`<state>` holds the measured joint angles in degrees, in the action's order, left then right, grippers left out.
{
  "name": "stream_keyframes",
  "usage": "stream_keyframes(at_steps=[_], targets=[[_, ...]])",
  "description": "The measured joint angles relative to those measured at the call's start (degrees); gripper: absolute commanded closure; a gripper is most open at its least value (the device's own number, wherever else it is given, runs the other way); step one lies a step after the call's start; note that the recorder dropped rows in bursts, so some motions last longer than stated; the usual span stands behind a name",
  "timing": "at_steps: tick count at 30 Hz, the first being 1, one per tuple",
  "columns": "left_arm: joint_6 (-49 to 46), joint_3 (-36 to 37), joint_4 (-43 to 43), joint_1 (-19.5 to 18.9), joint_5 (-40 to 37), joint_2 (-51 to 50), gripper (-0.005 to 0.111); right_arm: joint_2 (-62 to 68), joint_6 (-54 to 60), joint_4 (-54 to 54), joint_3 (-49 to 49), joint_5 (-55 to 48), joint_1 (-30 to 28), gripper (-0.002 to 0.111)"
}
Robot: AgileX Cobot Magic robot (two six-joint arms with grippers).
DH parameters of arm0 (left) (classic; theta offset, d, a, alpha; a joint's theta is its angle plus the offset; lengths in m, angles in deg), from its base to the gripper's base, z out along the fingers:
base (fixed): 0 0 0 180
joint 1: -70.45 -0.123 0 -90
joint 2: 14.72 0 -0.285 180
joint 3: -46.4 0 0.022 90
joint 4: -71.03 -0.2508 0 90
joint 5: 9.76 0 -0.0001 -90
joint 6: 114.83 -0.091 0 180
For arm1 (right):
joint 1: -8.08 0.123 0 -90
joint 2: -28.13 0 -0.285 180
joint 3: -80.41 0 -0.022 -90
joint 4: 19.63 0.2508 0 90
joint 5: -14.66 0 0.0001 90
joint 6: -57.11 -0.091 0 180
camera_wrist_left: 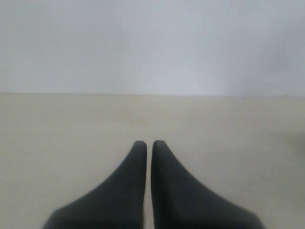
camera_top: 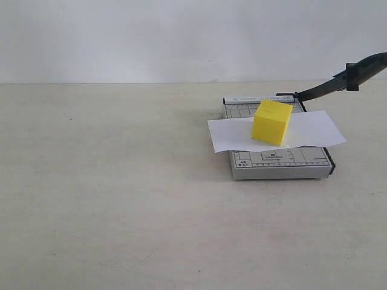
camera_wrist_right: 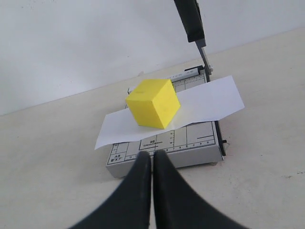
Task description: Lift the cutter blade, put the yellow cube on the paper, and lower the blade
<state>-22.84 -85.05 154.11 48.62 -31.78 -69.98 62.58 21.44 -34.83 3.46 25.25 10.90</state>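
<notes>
The yellow cube (camera_top: 271, 121) (camera_wrist_right: 153, 103) rests on the white paper (camera_top: 314, 130) (camera_wrist_right: 209, 101), which lies across the grey gridded cutter board (camera_top: 281, 162) (camera_wrist_right: 190, 143). The black cutter blade (camera_top: 344, 80) (camera_wrist_right: 191, 21) stands raised, sloping up from its hinge at the board's far right corner. My right gripper (camera_wrist_right: 152, 154) is shut and empty, hanging back from the board's near edge, clear of the cube. Shut and empty too, my left gripper (camera_wrist_left: 147, 143) faces bare table and the wall. Neither gripper shows in the exterior view.
The beige tabletop (camera_top: 109, 199) stretches wide to the left of and in front of the board. A plain white wall (camera_top: 151, 36) closes off the back.
</notes>
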Motion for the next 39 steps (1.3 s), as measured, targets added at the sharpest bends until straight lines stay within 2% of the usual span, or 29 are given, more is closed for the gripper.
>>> stream_keyframes(at_steps=[3,6,10,13,17,23,29,35,39], targets=[[6.40,0.00,0.00,0.27,0.50,6.02,0.102,0.00,0.00,0.00,0.00,0.00,0.00,0.106],[9.08,0.00,0.00,2.64,4.83,12.36,0.102,0.00,0.00,0.00,0.00,0.07,0.00,0.106],[11.47,0.78,0.00,8.94,14.75,21.12,0.102,0.00,0.00,0.00,0.00,0.07,0.00,0.106],[11.49,2.86,-0.22,12.77,22.02,27.05,0.102,0.00,0.00,0.00,0.00,0.07,0.00,0.106],[5.87,8.19,-0.33,14.11,28.66,32.34,0.102,0.00,0.00,0.00,0.00,0.07,0.00,0.106],[2.91,18.21,1.17,14.27,27.01,36.18,0.102,0.00,0.00,0.00,0.00,0.07,0.00,0.106],[5.73,27.10,1.44,14.27,24.32,36.53,0.102,0.00,0.12,-0.13,0.00,0.07,0.00,0.106],[9.49,28.38,1.57,14.27,24.20,36.53,0.102,0.00,0.60,-0.21,0.00,0.80,0.00,0.106],[9.96,28.38,1.47,14.27,24.20,36.53,0.102,0.00,5.82,-0.21,0.46,7.96,0.00,0.106]])
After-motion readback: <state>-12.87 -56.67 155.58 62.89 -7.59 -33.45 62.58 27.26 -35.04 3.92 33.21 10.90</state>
